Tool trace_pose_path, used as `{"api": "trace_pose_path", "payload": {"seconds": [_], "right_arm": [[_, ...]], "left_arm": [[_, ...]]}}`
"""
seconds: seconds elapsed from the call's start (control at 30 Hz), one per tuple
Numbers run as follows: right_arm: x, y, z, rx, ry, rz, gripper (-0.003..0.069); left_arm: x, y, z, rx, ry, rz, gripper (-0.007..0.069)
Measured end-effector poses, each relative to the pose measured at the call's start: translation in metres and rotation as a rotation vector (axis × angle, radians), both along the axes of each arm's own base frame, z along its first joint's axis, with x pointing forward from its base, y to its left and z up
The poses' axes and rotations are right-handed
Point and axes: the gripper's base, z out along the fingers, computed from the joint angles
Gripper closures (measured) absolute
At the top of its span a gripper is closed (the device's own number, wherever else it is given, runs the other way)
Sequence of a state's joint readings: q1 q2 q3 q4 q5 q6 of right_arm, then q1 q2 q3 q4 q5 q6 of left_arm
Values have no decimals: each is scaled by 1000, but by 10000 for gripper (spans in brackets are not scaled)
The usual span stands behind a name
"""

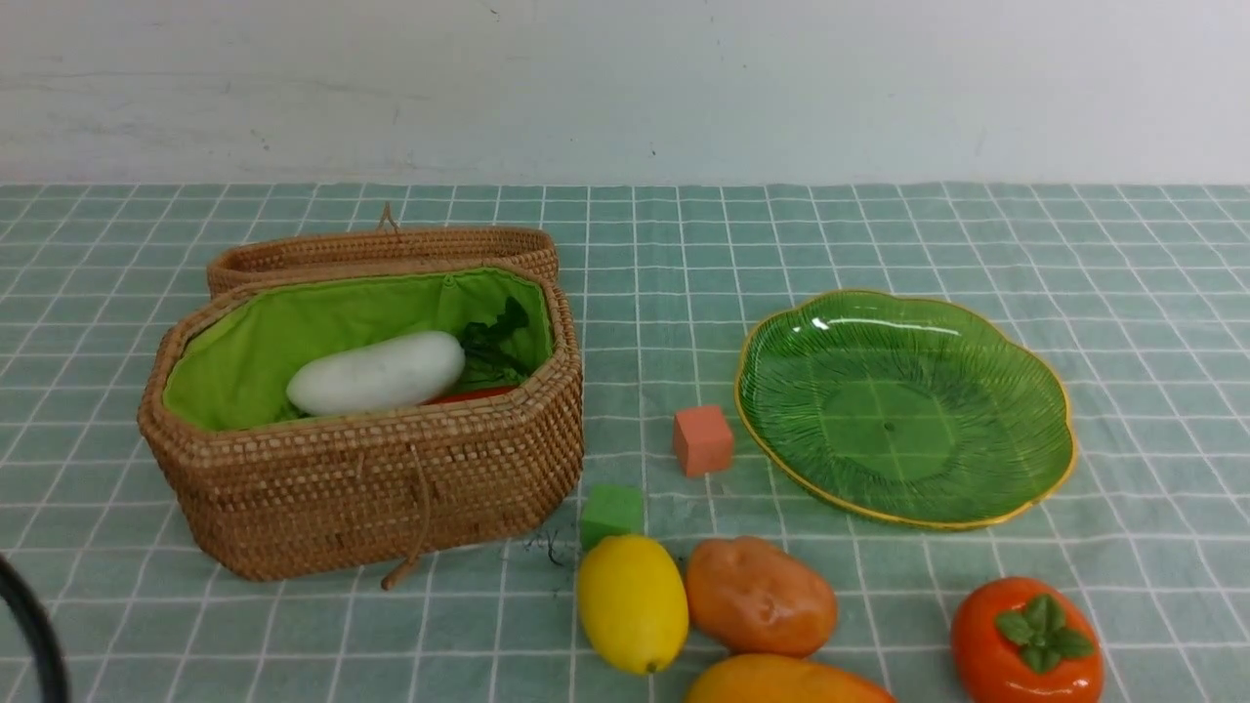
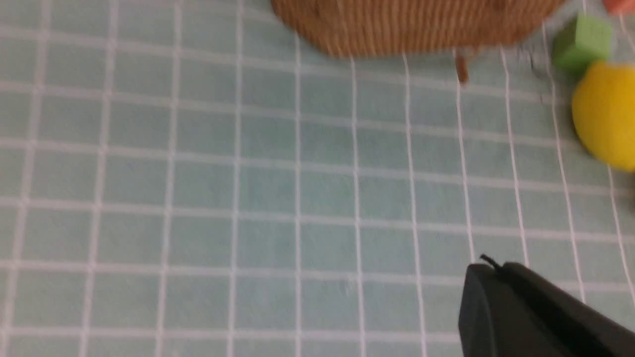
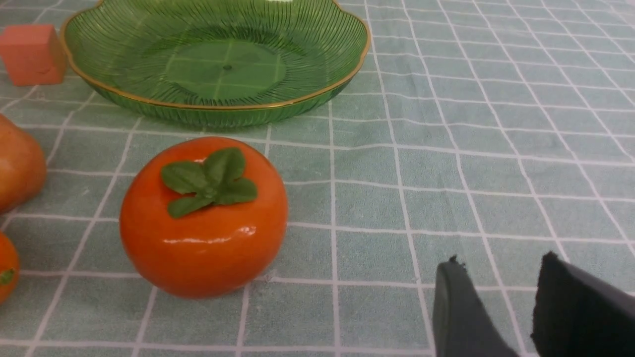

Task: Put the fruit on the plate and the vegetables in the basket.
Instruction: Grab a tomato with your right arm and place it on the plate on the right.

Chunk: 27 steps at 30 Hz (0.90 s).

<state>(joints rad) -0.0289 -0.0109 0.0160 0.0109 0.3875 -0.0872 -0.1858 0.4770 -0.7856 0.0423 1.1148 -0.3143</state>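
Note:
The wicker basket stands at the left with its lid back. The white radish lies inside it. The green plate at the right holds nothing. The lemon, potato, mango and persimmon lie on the cloth near the front. No purple piece shows. My left gripper is shut and empty over bare cloth, short of the basket and lemon. My right gripper is open and empty, beside the persimmon and short of the plate.
A salmon cube sits by the plate's left rim and a green cube sits by the basket's front corner. A red-orange sliver shows under the radish. A black cable crosses the front left corner. A white wall stands behind.

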Motion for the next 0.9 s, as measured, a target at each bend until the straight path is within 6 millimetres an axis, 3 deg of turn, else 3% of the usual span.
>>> {"api": "trace_pose_path", "payload": {"seconds": [0.17, 0.2, 0.3, 0.47, 0.53, 0.7, 0.73, 0.9], "right_arm": [[0, 0, 0, 0, 0, 0, 417], [0, 0, 0, 0, 0, 0, 417], [0, 0, 0, 0, 0, 0, 417], [0, 0, 0, 0, 0, 0, 417], [0, 0, 0, 0, 0, 0, 417], [0, 0, 0, 0, 1, 0, 417], [0, 0, 0, 0, 1, 0, 417], [0, 0, 0, -1, 1, 0, 417]], "left_arm": [[-18, 10, 2, 42, -379, 21, 638], [-17, 10, 0, 43, -372, 20, 638], [-25, 10, -24, 34, -559, 0, 638], [-19, 8, -84, 86, -600, -9, 638], [-17, 8, -99, 91, -585, 2, 637], [-7, 5, -169, 55, -392, 7, 638], [-7, 5, -176, 51, -371, 13, 638], [-5, 7, -172, 49, -435, 55, 637]]}}
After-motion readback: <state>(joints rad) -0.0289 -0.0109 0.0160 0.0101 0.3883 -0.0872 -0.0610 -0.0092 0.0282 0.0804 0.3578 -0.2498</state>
